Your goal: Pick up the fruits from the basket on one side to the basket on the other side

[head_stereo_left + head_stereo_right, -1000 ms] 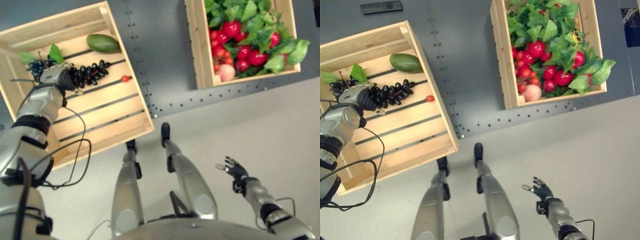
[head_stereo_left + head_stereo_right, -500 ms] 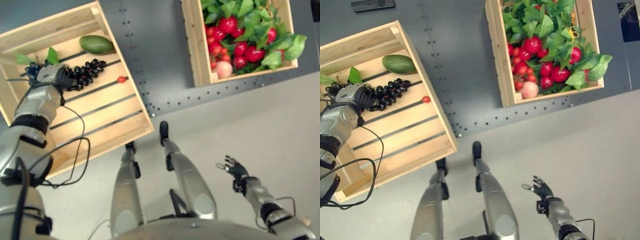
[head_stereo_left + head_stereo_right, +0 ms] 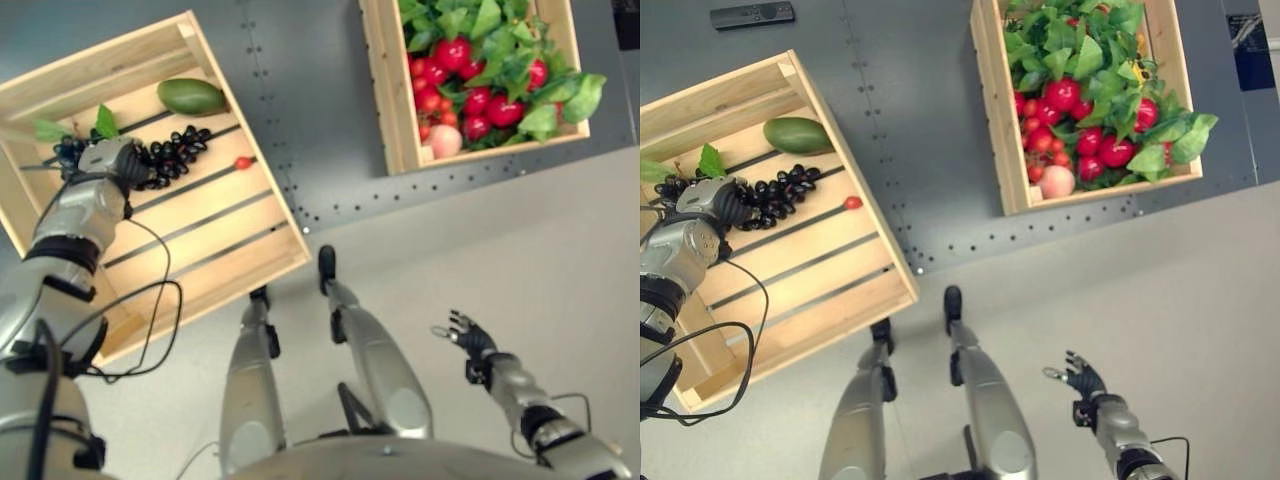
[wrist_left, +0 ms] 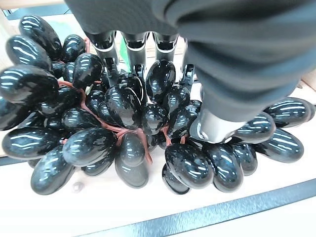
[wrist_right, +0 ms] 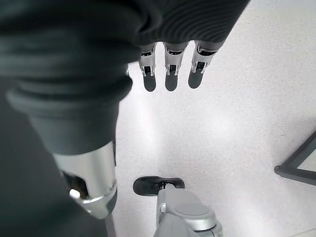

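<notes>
black grapes (image 3: 165, 157) lying on left crate (image 3: 215, 235) slats, long axis about 2-to-8 o'clock | left hand (image 3: 108, 160) over the bunch's middle, fingers (image 4: 136, 47) and thumb curled into the berries | right hand (image 3: 468, 335) far off, fingers spread, idle | target: right crate (image 3: 392, 110)

L crate (image 3: 855, 195) w/ grapes (image 3: 775, 195), mango (image 3: 797, 134) behind; R crate (image 3: 990, 110) w/ fruit pile (image 3: 1085, 100).
</notes>
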Motion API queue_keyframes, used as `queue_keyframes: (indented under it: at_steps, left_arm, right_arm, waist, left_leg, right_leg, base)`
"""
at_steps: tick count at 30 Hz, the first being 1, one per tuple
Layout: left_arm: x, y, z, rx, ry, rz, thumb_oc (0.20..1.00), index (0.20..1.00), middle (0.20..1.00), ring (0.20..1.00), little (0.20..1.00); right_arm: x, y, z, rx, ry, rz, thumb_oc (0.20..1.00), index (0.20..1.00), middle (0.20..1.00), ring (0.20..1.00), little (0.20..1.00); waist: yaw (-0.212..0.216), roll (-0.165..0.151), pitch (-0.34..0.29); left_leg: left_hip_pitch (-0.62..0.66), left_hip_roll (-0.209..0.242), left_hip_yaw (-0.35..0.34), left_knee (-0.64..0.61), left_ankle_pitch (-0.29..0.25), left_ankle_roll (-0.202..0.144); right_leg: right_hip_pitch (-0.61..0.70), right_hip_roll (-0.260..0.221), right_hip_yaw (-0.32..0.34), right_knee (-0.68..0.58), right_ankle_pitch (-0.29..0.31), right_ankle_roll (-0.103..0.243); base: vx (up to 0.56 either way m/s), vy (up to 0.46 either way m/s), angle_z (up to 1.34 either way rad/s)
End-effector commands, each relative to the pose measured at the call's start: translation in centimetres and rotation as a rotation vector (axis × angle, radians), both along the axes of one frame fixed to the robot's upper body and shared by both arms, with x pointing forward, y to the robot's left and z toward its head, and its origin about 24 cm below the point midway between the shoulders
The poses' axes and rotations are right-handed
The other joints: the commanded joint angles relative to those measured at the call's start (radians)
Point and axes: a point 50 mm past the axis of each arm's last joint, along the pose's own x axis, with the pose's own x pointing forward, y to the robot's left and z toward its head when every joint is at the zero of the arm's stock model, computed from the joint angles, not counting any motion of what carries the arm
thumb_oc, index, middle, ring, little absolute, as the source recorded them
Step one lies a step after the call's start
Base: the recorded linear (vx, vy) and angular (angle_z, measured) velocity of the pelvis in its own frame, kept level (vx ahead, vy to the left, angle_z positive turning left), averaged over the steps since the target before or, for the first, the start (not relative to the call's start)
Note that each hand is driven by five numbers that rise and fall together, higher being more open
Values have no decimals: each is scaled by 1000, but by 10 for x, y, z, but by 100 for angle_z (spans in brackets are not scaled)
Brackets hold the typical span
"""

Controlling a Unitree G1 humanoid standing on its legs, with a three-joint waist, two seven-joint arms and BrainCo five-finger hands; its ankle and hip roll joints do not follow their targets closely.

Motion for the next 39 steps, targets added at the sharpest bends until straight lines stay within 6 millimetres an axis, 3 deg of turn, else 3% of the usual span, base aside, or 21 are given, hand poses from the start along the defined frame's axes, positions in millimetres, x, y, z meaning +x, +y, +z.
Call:
queue_keyframes:
  at_steps: [1, 5, 8, 19, 39]
  left_arm:
    - [-12, -2, -33, -121, 62, -18, 200, 200, 200, 200, 200]
    - [-9, -16, -12, -200, -69, -115, 200, 200, 200, 200, 200]
    - [-19, -14, 0, -218, -156, -147, 200, 200, 200, 200, 200]
    - [-57, -3, -1, -236, -264, -161, 200, 200, 200, 200, 200]
    - [-68, -28, 13, -293, -379, -300, 200, 200, 200, 200, 200]
  right_arm:
    - [-22, -22, -1, -39, 31, -32, 1000, 1000, 1000, 1000, 1000]
    - [-26, -23, -2, -26, 26, -49, 1000, 1000, 1000, 1000, 1000]
    - [-28, -23, -3, -18, 18, -59, 1000, 1000, 1000, 1000, 1000]
    - [-38, -23, -5, -6, 15, -98, 1000, 1000, 1000, 1000, 1000]
    - [-37, -22, -6, -14, 21, -90, 1000, 1000, 1000, 1000, 1000]
  waist:
    - [22, 0, -10]
    - [36, 13, -13]
    - [47, 21, -9]
    - [79, 35, 2]
    - [99, 45, -4]
  left_leg:
    - [-23, -36, -17, 55, -79, 52]
    - [-12, -41, -21, 45, -76, 50]
    - [-6, -44, -24, 42, -75, 50]
    - [17, -49, -35, 25, -72, 50]
    - [40, -54, -41, 19, -78, 53]
  right_leg:
    - [12, -7, -28, 38, -62, 83]
    - [24, -10, -32, 34, -66, 81]
    - [33, -12, -33, 30, -67, 80]
    - [58, -16, -44, 17, -73, 78]
    - [83, -20, -42, 16, -80, 75]
  base:
    - [0, 0, 0]
    - [0, 0, 0]
    - [0, 0, 0]
    - [3, -11, 6]
    - [1, 0, 1]
